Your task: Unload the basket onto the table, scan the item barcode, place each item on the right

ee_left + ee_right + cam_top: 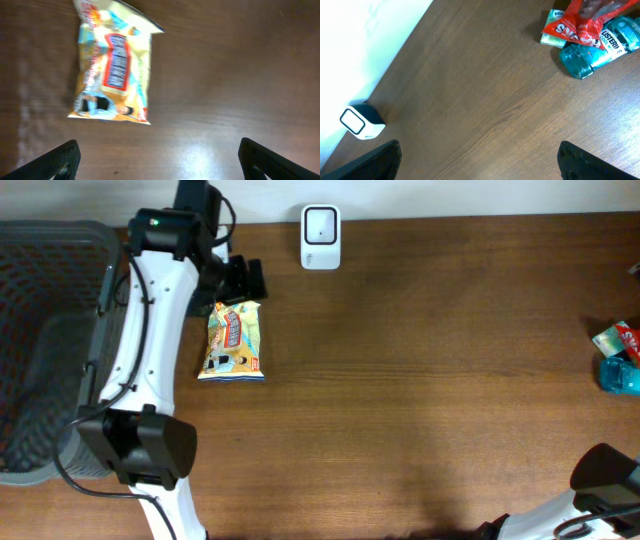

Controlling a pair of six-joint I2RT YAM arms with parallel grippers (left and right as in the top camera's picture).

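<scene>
While L gripper hangs w/ jaws wide apart, snack bag lying flat ahead-left of it, untouched, R gripper also spread, empty, scanner to its left.

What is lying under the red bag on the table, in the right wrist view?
Under the red bag lie a green packet and a teal Listerine bottle, each only partly showing. Their covered parts, and anything else beneath, cannot be seen.
</scene>
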